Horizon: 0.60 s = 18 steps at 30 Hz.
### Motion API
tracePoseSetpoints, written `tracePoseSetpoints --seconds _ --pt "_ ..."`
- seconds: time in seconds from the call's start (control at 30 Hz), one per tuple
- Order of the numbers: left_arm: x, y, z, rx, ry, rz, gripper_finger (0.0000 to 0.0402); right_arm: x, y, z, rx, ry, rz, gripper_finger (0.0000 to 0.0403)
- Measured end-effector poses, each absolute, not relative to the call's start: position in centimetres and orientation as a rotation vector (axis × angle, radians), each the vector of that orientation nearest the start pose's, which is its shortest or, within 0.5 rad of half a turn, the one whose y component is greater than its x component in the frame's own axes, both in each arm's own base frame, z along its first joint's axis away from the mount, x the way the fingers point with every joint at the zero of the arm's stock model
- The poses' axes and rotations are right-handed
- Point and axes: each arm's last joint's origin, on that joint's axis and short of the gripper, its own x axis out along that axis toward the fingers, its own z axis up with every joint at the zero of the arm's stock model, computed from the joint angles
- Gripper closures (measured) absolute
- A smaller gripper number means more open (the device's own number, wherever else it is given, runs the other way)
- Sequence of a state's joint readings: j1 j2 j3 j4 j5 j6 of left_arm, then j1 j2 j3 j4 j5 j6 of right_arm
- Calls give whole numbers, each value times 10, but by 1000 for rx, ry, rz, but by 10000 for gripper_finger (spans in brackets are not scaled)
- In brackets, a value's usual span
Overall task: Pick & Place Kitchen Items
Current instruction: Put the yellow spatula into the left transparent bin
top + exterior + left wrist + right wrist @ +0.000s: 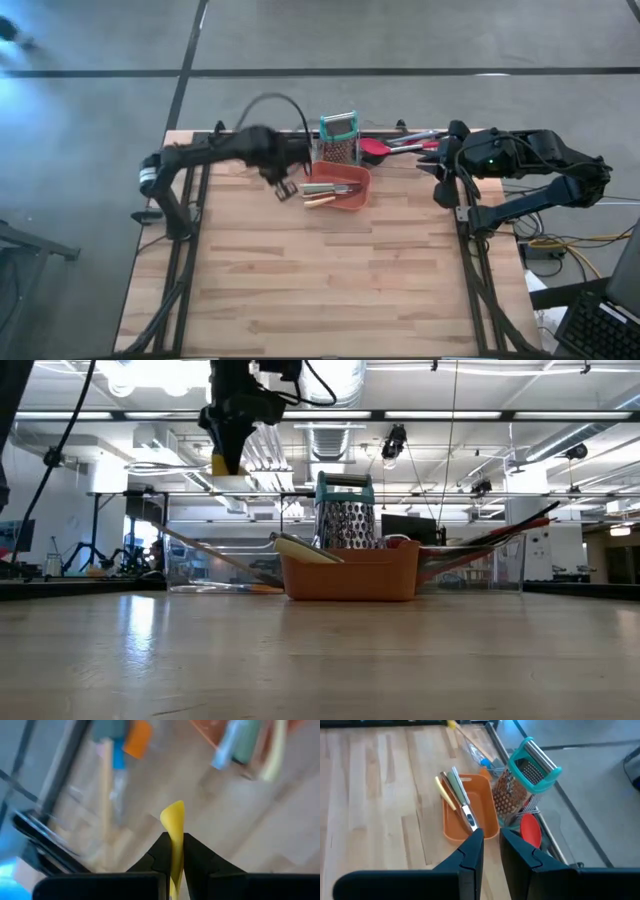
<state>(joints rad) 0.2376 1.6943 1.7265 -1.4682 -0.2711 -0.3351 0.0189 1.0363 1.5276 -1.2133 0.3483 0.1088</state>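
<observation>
My left gripper hangs high above the table, left of the red-orange bin, shut on a slim yellow utensil. The bin lies on the table and holds a yellow-handled knife and a green-handled knife. Behind it the teal-framed grater stands upright. A red spoon lies at the far edge with other utensils. My right gripper waits raised at the table's right side, open by a narrow gap, with nothing between its fingers. My left gripper pinches the yellow utensil between its two fingers, which point steeply down from above. A rounded yellow end sticks out past the fingertips and shows below them in the low view. The utensil is lifted clear of the table. Which part is held is blurred.
Clear plastic trays stand along the far edge on either side of the grater. Blurred orange and blue scrapers show under the left wrist. Bare wooden tabletop stretches in front of the bin.
</observation>
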Motion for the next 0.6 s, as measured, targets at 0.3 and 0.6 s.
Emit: tracePoseSetpoints --seconds 0.3,0.6 --pt "270 156 354 -131 1386 645 373 144 -10 437 24 658 -499 346" --pt "258 205 345 -47 1391 616 373 143 -13 438 28 623 -612 346"
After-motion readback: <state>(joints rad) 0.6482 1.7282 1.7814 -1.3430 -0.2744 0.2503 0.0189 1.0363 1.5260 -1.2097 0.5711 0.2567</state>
